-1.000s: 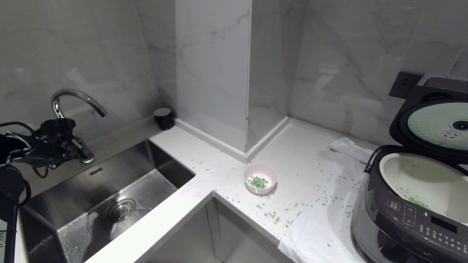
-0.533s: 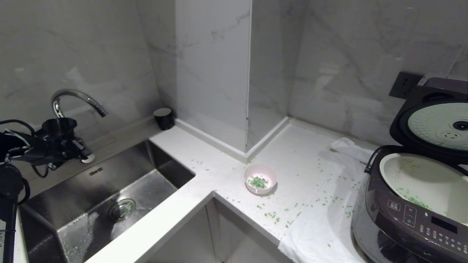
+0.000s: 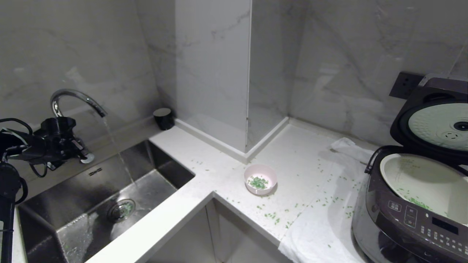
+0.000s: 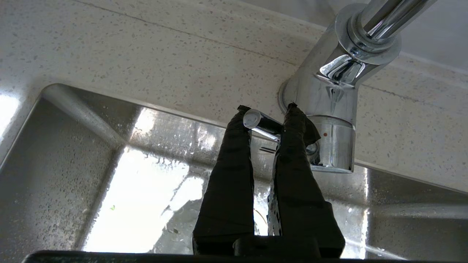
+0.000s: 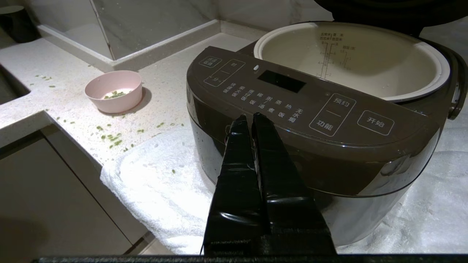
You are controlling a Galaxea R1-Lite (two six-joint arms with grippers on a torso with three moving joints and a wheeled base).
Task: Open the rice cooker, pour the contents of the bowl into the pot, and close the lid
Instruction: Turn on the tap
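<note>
left gripper (image 4: 266, 116): closed on the tap lever (image 4: 260, 124), water running into the sink (image 3: 161, 160) | right gripper (image 5: 248, 119): closed, empty, parked before the rice cooker (image 5: 314, 120) | lid (image 3: 431, 120): up | bowl (image 3: 260, 178): holding green bits (image 3: 258, 181), on the counter left of the cooker, unpoured

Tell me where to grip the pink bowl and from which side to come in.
Take the pink bowl by its rim, coming from above with one finger inside and one outside. It sits upright on the counter, its low rounded wall gives little side purchase, and a level rim pinch should keep the green bits inside.
</note>
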